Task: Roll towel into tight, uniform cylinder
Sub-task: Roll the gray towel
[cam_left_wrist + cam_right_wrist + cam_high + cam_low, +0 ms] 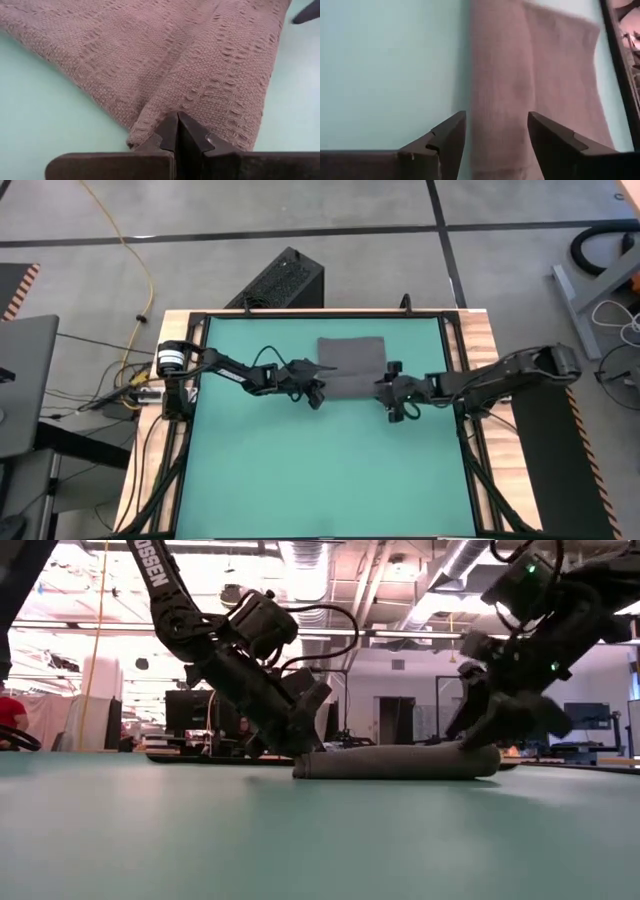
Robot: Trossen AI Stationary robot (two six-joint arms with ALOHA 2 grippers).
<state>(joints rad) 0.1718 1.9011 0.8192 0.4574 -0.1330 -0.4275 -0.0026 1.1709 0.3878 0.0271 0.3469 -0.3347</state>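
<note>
One towel [350,360] lies on the smooth teal tabletop [300,470], toward its far half. It is a dark grey soft cloth with a coarse, waffle-like weave that shows clearly in the left wrist view. Its near edge is rolled into a low, roughly even tube that runs from one claw to the other, while the rest lies flat as a rectangle behind the roll. In the low view the roll reads as a long, rounded bar resting on the tabletop.

Two dark arms work at it, one at each end of the roll. The left claw [315,393] sits at the towel's left end, its fingers [187,137] pressed fully together with their tips against the cloth edge; whether any fabric is pinched between them cannot be told. The right claw [392,390] is at the right end, its two fingers [447,137] spread wide on either side of the roll and gripping nothing.
</note>
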